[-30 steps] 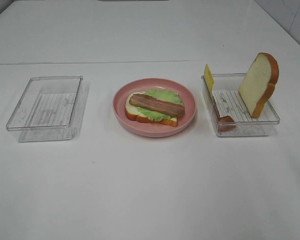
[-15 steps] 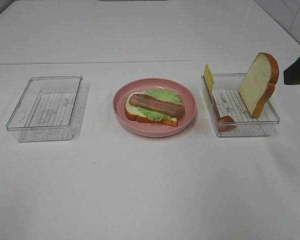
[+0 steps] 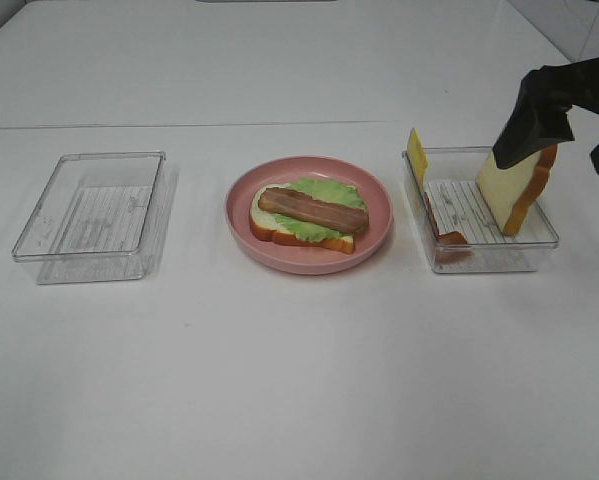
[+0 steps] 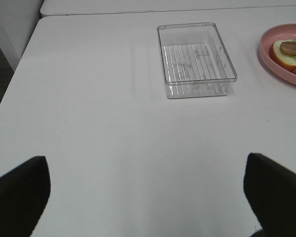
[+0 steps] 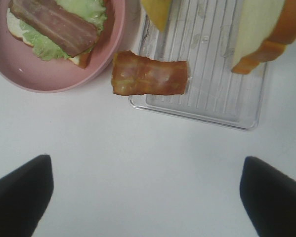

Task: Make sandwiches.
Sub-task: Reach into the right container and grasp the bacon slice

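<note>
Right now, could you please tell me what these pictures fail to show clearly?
Top of the bread slice: exterior high view, covered by the right end effector.
The cheese slice: right wrist view, cut off by the edge.
The pink plate: left wrist view, cut off by the edge.

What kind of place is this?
Probably a robot test bench, not a real kitchen: a plain white table, a toy-looking sandwich on a plate, and clear trays.

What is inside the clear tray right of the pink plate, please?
The clear tray holds a cheese slice leaning in a corner, a bacon strip propped against a wall, and a standing bread slice. The right gripper covers the bread's top in the high view.
</note>
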Controlling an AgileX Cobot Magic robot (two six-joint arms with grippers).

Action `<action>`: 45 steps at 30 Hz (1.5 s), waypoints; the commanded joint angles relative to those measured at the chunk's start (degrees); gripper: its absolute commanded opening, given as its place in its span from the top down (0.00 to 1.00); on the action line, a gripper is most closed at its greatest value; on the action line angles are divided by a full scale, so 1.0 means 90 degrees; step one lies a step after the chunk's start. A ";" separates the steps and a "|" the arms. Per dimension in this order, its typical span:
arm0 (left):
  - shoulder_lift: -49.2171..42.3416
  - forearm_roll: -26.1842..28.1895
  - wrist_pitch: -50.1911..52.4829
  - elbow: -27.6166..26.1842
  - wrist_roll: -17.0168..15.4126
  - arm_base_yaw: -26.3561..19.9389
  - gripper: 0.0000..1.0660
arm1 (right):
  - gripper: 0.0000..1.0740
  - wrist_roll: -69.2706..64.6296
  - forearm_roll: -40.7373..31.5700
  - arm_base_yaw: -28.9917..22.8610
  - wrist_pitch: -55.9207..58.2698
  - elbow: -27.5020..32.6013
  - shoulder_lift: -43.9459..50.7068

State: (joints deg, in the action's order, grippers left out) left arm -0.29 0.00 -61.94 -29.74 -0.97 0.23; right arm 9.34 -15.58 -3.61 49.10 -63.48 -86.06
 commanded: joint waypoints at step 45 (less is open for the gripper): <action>-0.0083 0.0000 0.0051 0.0019 -0.0013 -0.0013 0.06 | 0.27 -0.1038 0.1178 -0.1235 0.0159 -0.2311 -0.3648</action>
State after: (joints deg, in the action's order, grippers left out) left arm -0.29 0.00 -61.94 -29.74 -0.97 0.23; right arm 0.00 -5.16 -14.73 50.76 -84.00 -118.60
